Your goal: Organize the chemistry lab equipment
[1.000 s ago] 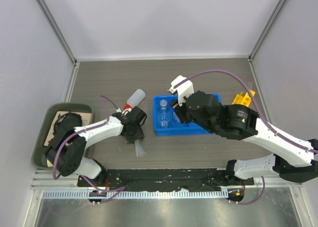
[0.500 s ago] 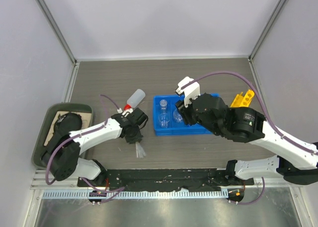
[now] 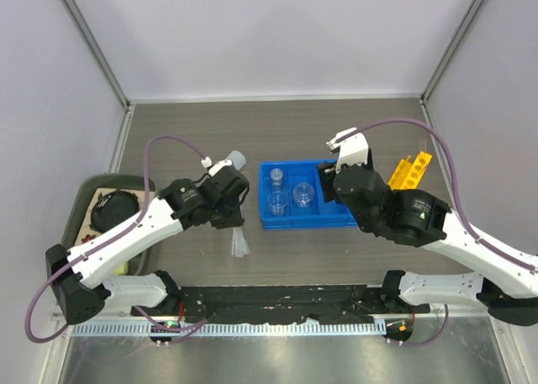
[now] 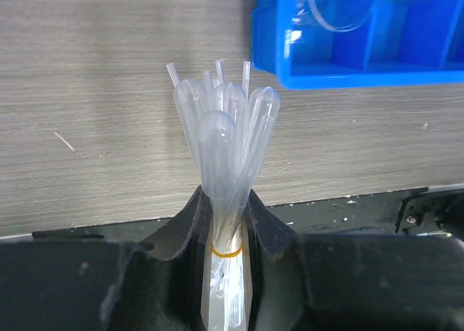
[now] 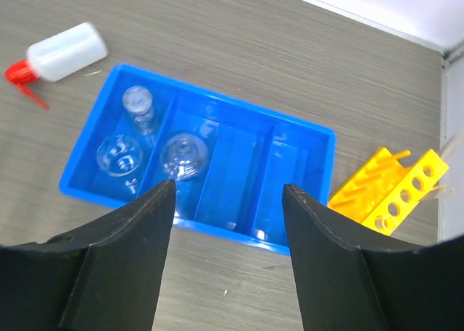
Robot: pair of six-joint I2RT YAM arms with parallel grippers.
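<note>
One blue plastic compartmented bin (image 5: 304, 139) sits mid-table and holds three small clear glass vessels: a narrow flask (image 5: 138, 101) and a round beaker (image 5: 119, 157) share the leftmost compartment, and a second round vessel (image 5: 183, 157) stands in the next. One white squeeze bottle with a red nozzle (image 5: 65, 52) lies on its side just left of the bin, and one yellow holed rack (image 5: 391, 193) lies tilted off the bin's right end. One bundle of thin clear pipettes (image 4: 225, 128), about five bound by a yellow band (image 4: 226, 252), is pinched near the band between the pressed-together jaws of the left gripper (image 4: 225, 200). Its bulbs point toward the table's near edge, just left of the bin's near corner. The left arm stretches from its base past the dark green tray (image 3: 69, 233), with its wrist beside the bottle. The right arm folds back over the bin's right half, looking down, and the right gripper (image 5: 228, 186) has its jaws spread wide, holding nothing.
</note>
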